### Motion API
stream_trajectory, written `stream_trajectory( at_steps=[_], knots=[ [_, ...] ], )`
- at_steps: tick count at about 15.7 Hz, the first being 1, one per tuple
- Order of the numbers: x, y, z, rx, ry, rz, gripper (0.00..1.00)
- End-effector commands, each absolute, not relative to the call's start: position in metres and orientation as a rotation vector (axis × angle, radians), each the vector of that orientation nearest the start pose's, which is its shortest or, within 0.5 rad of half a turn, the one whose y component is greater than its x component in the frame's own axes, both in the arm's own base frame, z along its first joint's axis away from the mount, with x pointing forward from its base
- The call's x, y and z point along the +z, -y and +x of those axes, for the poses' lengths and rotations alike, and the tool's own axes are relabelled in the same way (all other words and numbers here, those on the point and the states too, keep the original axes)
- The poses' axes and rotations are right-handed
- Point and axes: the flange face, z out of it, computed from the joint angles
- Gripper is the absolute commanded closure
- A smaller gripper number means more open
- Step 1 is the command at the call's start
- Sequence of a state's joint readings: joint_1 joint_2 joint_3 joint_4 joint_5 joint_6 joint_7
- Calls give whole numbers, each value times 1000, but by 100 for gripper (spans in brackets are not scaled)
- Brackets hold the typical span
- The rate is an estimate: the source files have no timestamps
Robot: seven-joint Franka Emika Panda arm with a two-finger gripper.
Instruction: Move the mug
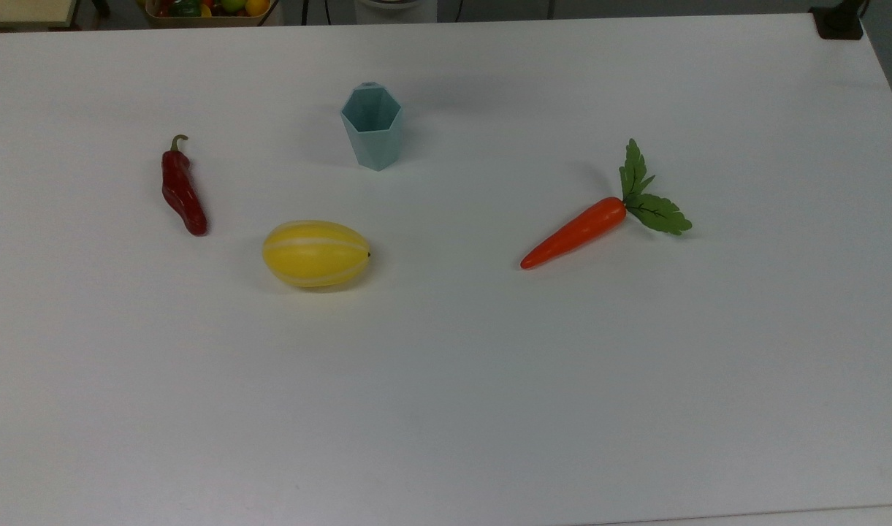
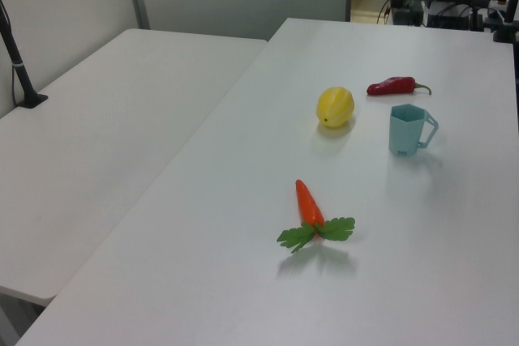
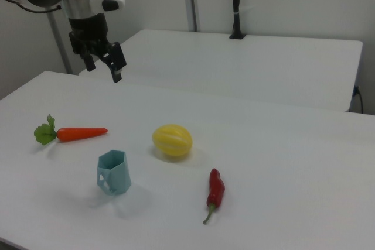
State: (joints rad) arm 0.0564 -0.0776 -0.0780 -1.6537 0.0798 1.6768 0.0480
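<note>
In the right view, the mug (image 3: pixel 113 172) stood upright on the white counter (image 3: pixel 281 162), its small handle facing the near edge. The red chili (image 3: pixel 215 192) lay well apart to the right view's right. Farther back sat the yellow melon (image 3: pixel 172 140), and off to the right view's left lay the carrot (image 3: pixel 73 133), leaves pointing left. Farthest and high above the counter hung the claw (image 3: pixel 104 62), its two fingers apart and gripping nothing, well away from the mug.

Judging from this, the approach had hardly begun. The mug looked light and tapered toward its base, so a descent slightly off centre could tip it or push it away. Fingers closing on slanted facets might squeeze it upward and out, and a low sideways sweep could knock the melon rolling.
</note>
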Motion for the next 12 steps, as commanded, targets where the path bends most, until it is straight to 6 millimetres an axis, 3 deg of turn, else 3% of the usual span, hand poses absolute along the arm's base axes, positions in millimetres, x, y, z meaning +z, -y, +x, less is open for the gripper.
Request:
stream_trajectory(
  at_steps=[1,12],
  knots=[
    [629,6,553,-177,237,-3072,0],
    [628,7,553,-177,267,-3062,0]
  ],
)
